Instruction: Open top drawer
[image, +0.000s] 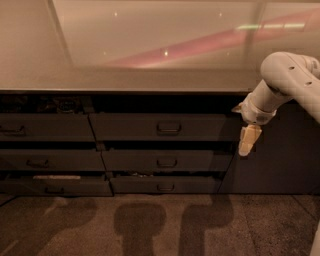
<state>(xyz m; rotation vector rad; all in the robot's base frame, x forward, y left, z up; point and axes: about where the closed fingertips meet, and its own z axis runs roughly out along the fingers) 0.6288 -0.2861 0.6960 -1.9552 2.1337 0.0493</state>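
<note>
The top drawer is the wide dark grey front in the middle column, just under the counter edge, with a dark loop handle at its centre. A dark gap runs above its front. My gripper hangs pointing down from the white arm at the right. It is level with the drawer's right end, in front of the plain cabinet panel, well to the right of the handle and not touching the drawer.
Two slimmer drawers sit below the top one. A left column of drawers shows small items in the gap above it. A glossy counter top runs above. Brown floor lies in front.
</note>
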